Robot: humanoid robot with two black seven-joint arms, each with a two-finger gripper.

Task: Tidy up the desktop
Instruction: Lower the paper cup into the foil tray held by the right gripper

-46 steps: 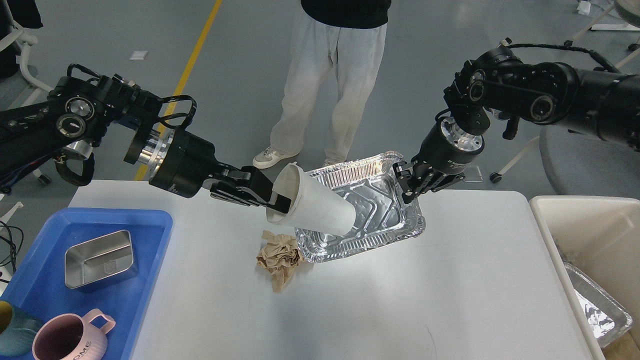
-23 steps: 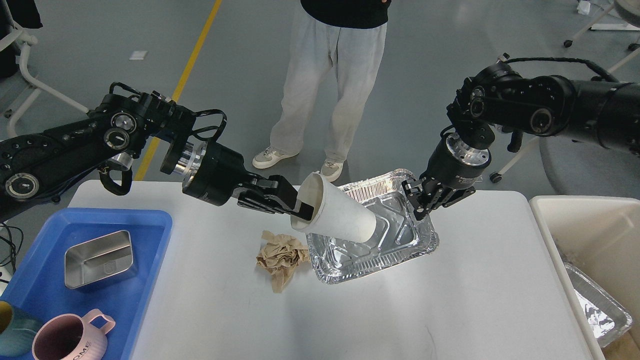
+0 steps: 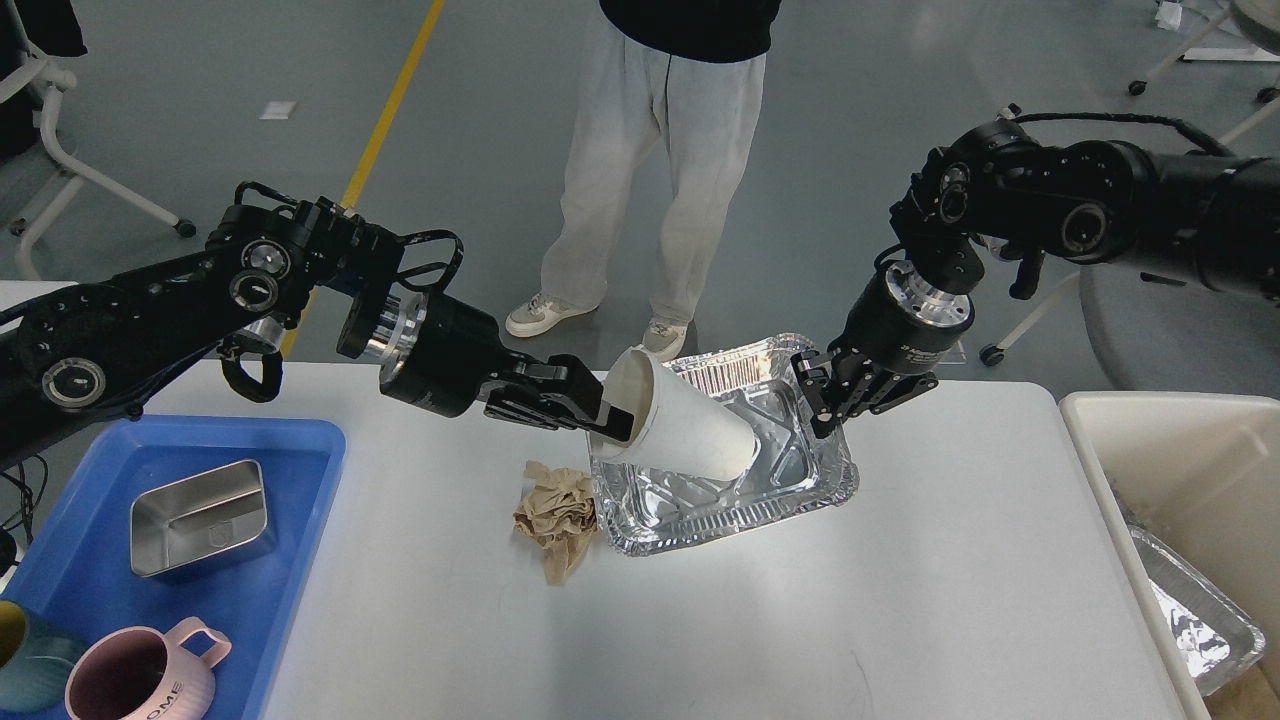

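Head view: white desktop (image 3: pixel 700 620) spread across the lower frame, mostly bare toward the near edge. Left gripper (image 3: pixel 605 412) pinched on the rim of a white paper cup (image 3: pixel 680 428), tipped on its side over a foil tray (image 3: pixel 720 500). Right gripper (image 3: pixel 820 385) clamped on that tray's far right rim, tray tilted off the surface. Crumpled brown paper (image 3: pixel 558 515) lay just beside the tray's near left corner, touching or nearly so. Judged about midway: steel box (image 3: pixel 200 515) and pink mug (image 3: pixel 135 675) already in the blue tray (image 3: pixel 290 450), another foil tray in the cream bin (image 3: pixel 1170 440); cup, tray and paper left. Open room between tray and bin; bin wall the edge to clear.
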